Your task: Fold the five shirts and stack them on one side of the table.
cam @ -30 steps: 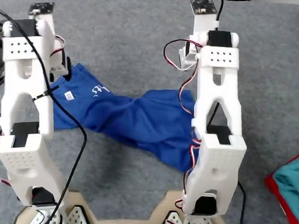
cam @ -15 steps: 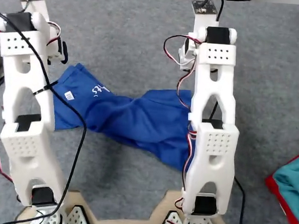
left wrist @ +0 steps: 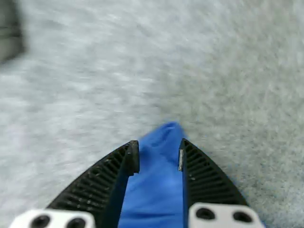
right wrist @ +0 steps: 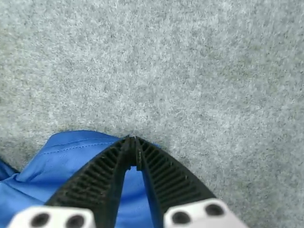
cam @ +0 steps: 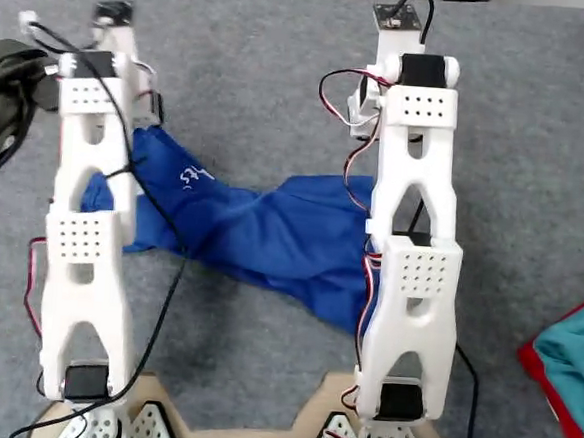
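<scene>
High view: we note the left gripper (left wrist: 158,154) spread astride a corner of the blue shirt (cam: 261,232), which lies crumpled mid-table; the right gripper (right wrist: 132,142) hovers, shut and empty, by its far edge. We judge this shirt's folding barely begun, and a teal pile (cam: 573,364) sits at the table's right edge.

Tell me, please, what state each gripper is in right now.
Left gripper: open, jaws either side of a corner of the blue shirt.
Right gripper: closed, empty, hovering by the blue shirt's edge.
</scene>
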Robot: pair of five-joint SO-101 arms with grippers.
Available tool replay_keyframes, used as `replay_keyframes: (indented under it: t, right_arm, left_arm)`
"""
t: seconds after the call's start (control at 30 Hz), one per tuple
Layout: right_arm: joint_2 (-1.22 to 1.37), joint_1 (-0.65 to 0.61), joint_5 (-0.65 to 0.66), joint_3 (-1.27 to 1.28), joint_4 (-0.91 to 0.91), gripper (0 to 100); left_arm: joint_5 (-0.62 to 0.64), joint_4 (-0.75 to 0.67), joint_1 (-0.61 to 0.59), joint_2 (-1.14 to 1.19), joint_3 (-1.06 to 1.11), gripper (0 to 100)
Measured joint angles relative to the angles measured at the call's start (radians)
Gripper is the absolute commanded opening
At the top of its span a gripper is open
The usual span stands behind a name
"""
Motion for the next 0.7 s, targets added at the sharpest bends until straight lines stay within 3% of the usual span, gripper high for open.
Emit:
replay_keyframes:
  t: [0.13,0.3,0.43,0.7]
  right_arm:
    - [0.0,0.0,0.0,0.0,0.0,0.9]
    - [0.0,0.0,0.0,0.0,0.0,0.9]
    - [0.0,0.0,0.0,0.0,0.0,0.9]
    - [0.0,0.0,0.0,0.0,0.0,0.9]
  left_arm:
    - [0.0,0.018,0.02,0.049,-0.012,14]
    - [-0.002,0.14,0.003,0.057,-0.018,13]
    - [0.002,0.204,-0.051,0.057,-0.018,1]
    - [-0.008,0.213,-0.123,0.023,0.072,2]
